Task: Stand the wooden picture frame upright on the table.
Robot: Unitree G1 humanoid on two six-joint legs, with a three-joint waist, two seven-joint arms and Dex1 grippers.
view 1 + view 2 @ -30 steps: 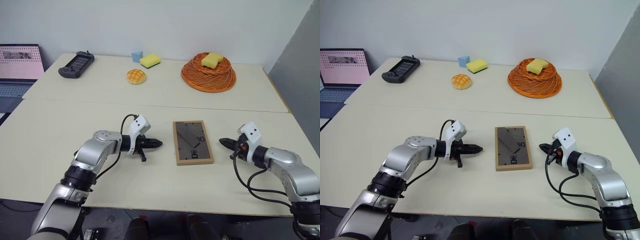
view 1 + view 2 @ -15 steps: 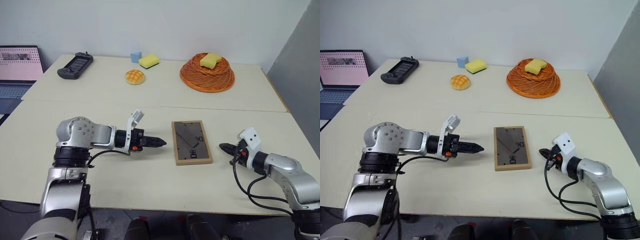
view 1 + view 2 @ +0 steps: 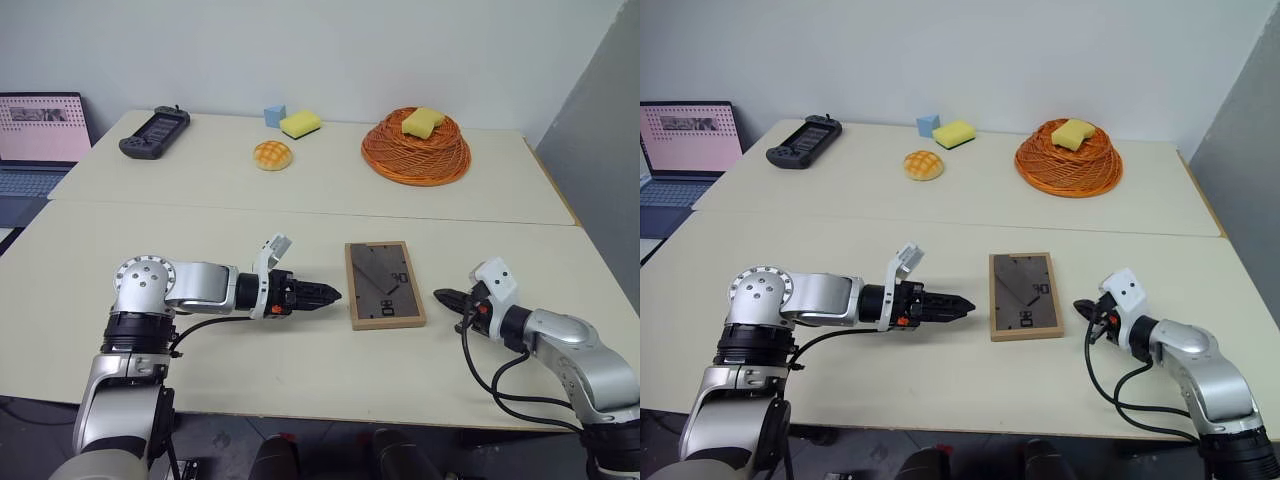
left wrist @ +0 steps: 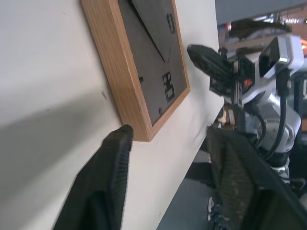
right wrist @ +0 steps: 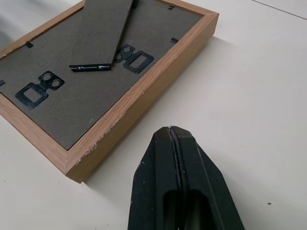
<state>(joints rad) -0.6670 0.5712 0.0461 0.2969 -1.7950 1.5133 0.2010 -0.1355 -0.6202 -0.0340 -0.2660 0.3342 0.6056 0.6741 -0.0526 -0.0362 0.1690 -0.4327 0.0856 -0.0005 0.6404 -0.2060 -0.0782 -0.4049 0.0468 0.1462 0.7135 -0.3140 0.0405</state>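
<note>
1. While the wooden picture frame (image 3: 385, 285) lies flat, back up, on the desk (image 3: 300, 180), both arms flank it, one at each long side.
2. Left gripper (image 3: 330, 296): its fingers (image 4: 112, 158) stand apart in the left wrist view, holding nothing; the frame's near corner sits just past one fingertip, not touching as far as I can tell.
3. Right gripper (image 3: 440, 296): fingers (image 5: 175, 158) pressed together, empty; the frame edge lies just ahead of them with a strip of bare desk between.
4. Frame's long axis runs away from the robot, across the line both pairs of fingers point along; the fold-out stand lies on the dark back.
5. Both tips sit near the frame's near end; the left looks slightly closer and is the open one, so I judge it better placed to pinch or lift an edge.
6. Nothing is lifted yet; standing it up remains undone.
</note>
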